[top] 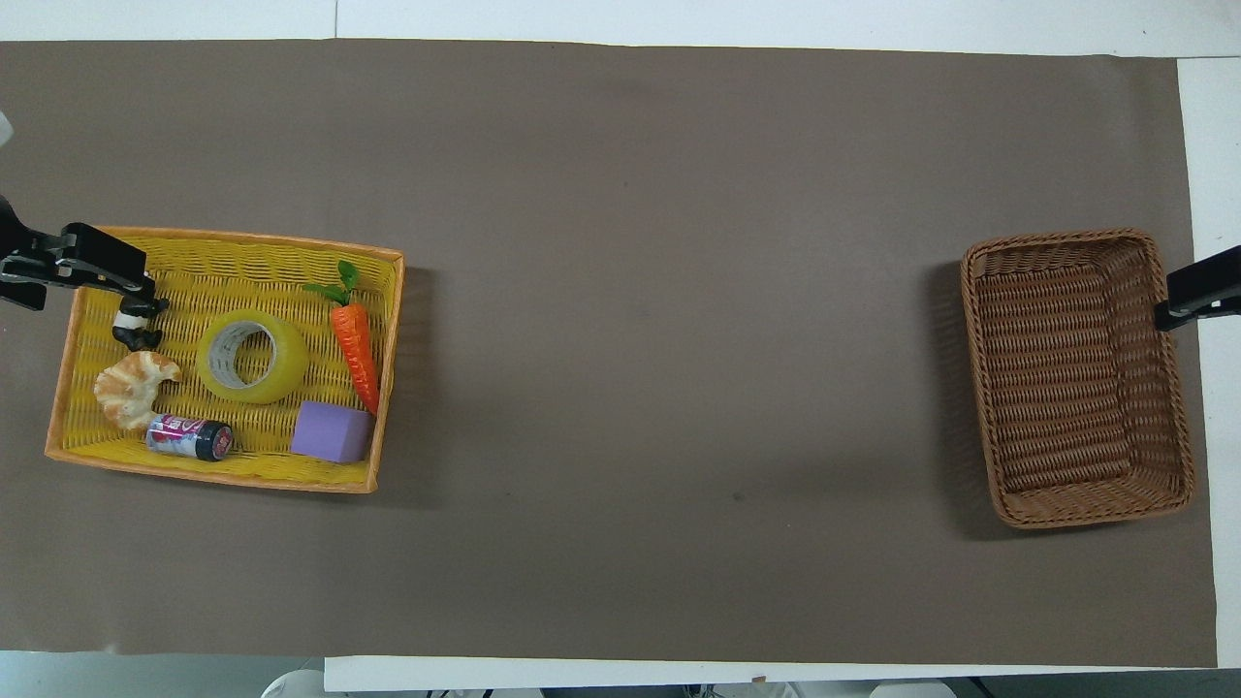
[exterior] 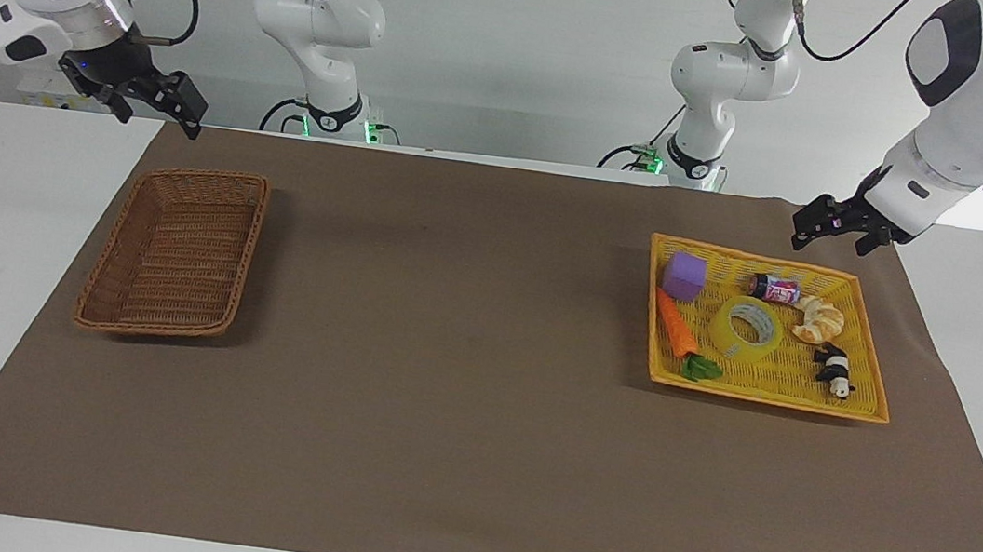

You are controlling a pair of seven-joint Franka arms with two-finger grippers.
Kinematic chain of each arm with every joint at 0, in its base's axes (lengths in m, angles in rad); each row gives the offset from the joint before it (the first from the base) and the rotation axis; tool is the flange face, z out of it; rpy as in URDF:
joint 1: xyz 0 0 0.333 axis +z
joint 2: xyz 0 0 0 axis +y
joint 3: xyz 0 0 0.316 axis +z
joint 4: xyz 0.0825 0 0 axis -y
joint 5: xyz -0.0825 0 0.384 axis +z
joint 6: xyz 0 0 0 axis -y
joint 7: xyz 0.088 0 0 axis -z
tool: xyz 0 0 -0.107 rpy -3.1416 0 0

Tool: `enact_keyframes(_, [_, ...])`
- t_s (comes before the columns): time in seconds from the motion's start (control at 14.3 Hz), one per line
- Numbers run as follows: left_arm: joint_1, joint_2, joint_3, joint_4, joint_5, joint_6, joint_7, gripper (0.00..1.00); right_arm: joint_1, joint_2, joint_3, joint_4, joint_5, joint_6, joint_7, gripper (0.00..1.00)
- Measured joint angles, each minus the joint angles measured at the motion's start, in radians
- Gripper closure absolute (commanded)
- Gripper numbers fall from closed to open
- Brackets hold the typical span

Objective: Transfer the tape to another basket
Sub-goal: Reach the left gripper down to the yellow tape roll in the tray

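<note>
The tape (exterior: 732,341) (top: 291,366), a yellow translucent roll, lies flat in the middle of a bright yellow tray (exterior: 780,372) (top: 233,271) toward the left arm's end of the table. The basket (exterior: 175,256) (top: 1066,388), brown wicker, stands with nothing in it toward the right arm's end. My left gripper (exterior: 838,229) (top: 87,267) hangs open in the air by the tray's corner, holding nothing. High up beside the basket, my right gripper (exterior: 154,105) (top: 1197,296) is open too, and it holds nothing.
Around the tape in the tray lie a purple block (exterior: 685,274) (top: 333,431), a toy carrot (exterior: 678,325) (top: 356,344), a small can (exterior: 776,289) (top: 189,437), a croissant (exterior: 819,319) (top: 134,388) and a panda figure (exterior: 835,368) (top: 136,328). A brown mat (exterior: 444,355) covers the table.
</note>
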Motion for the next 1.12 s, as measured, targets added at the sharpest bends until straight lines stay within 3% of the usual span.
enact_keyframes(0.63, [0.017, -0.004, 0.007, -0.022, 0.007, 0.040, 0.000, 0.02, 0.000, 0.000, 0.000, 0.000, 0.000, 0.000, 0.000, 0.00])
enact_keyframes(0.77, [0.030, -0.034, 0.008, -0.129, 0.010, 0.151, 0.000, 0.04, 0.000, 0.000, 0.000, 0.000, 0.000, 0.000, 0.000, 0.00])
enact_keyframes(1.12, [0.089, -0.167, 0.010, -0.524, 0.010, 0.474, 0.003, 0.02, 0.000, 0.000, 0.000, 0.000, 0.000, 0.000, 0.000, 0.00])
